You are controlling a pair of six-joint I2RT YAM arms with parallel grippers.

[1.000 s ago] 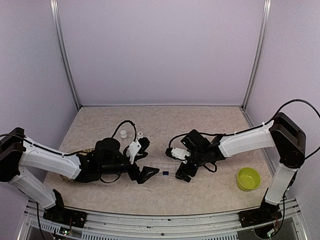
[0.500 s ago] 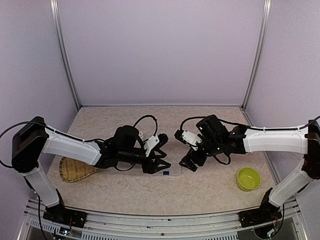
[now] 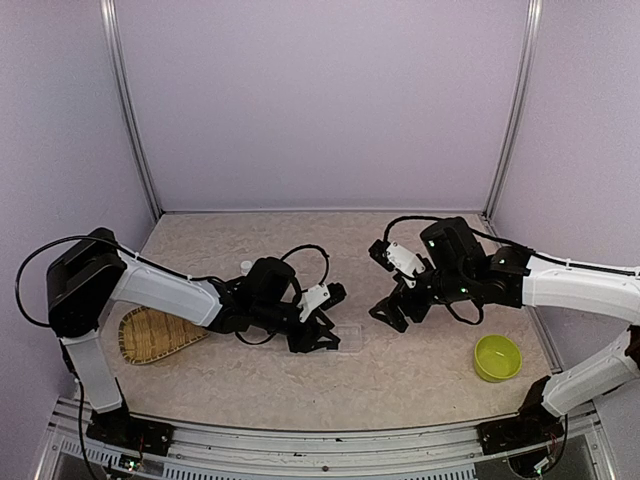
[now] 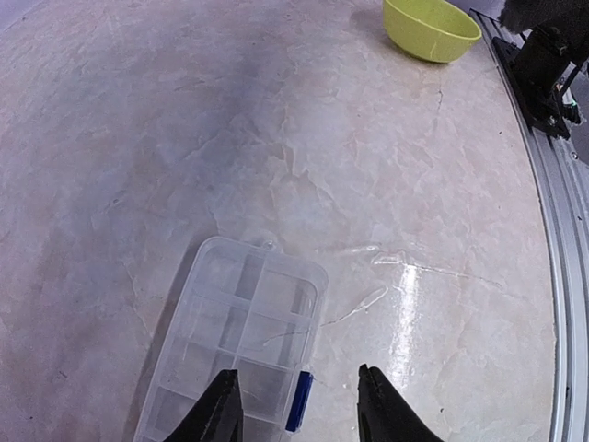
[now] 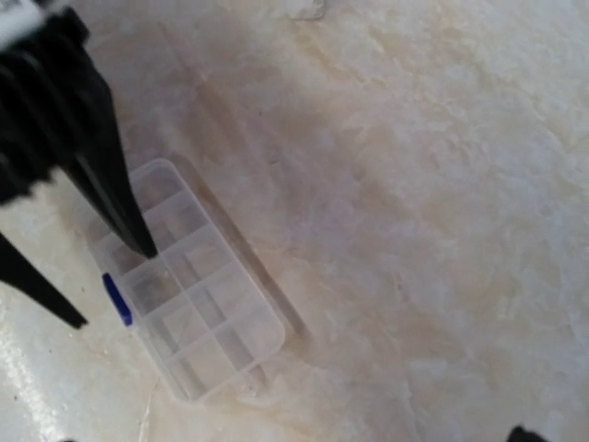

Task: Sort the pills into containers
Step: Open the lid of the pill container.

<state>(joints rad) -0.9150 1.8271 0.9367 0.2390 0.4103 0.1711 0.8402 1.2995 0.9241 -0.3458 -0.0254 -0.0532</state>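
Arms advanced | left gripper [image 4: 295, 372] spread over clear divided box [image 4: 244, 322] | right gripper [image 3: 388, 318] seemingly spread

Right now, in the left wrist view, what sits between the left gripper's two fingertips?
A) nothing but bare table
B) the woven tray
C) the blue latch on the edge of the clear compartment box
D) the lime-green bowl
C: the open left gripper straddles the blue latch on the near edge of the clear compartment box, while the lime-green bowl lies far off at the top of that view.
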